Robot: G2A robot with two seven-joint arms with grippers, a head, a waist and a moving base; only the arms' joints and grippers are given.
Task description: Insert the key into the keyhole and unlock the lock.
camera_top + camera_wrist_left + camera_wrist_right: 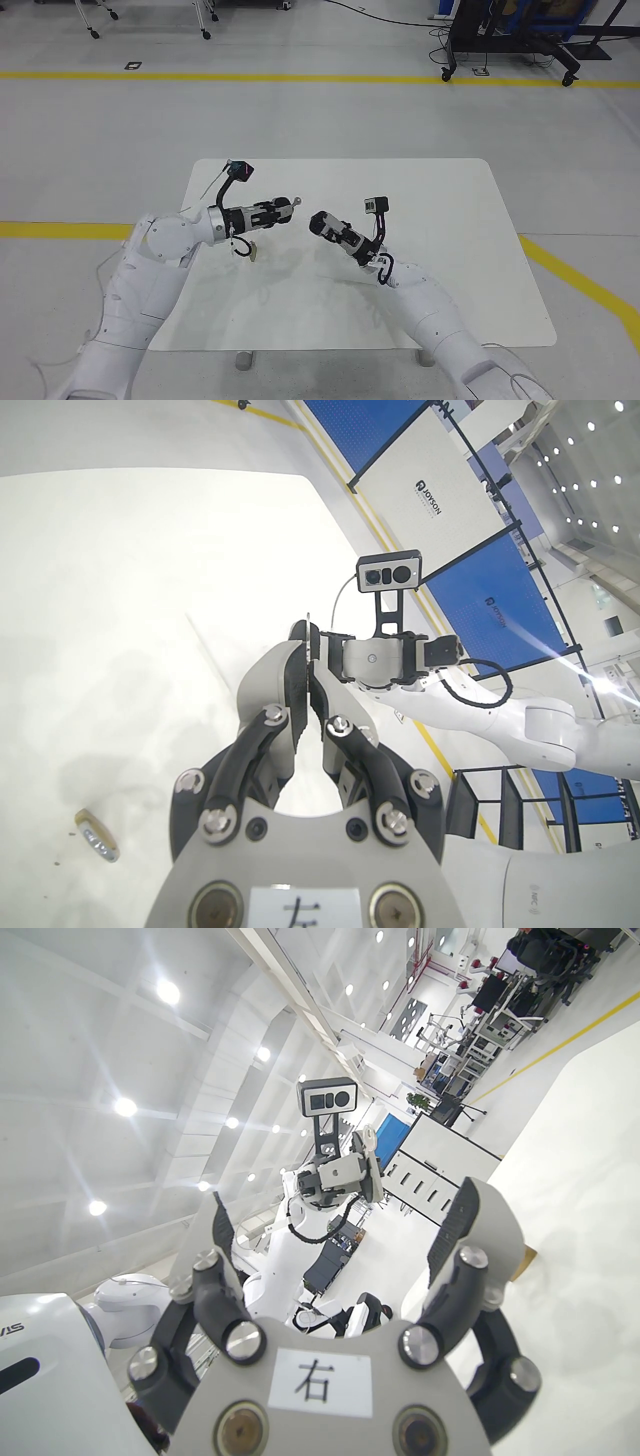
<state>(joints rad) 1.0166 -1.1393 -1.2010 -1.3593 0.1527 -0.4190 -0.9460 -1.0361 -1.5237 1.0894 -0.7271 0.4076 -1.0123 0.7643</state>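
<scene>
Left hand: clenched on the key (309,627); the left hand (306,650) has pale, smooth shells with black ribbed pads pressed flat against the blade.
Key: thin, flat silvery metal, held edge-on between the pads, with a short end poking out past the fingertips (299,640).
Right hand: released and holding nothing; the right hand (318,222) has its black ribbed pads (452,1215) spread wide apart.
Hands together: the tips face each other over the middle of the worktop (450,200), near but not touching, with a short gap between them.
Lock: small rounded body (97,834), brass-coloured on the rim with a silvery face, lying flat on the worktop under the left forearm, apart from both hands. I cannot tell where its keyhole faces.
Worktop: white, matt, smooth, rectangular with rounded corners.
Edges: the lock lies on the robot's left part of the worktop, well in from every edge; both hands are well inside the rim too.
Floor: pale grey with yellow lines, around the worktop.
</scene>
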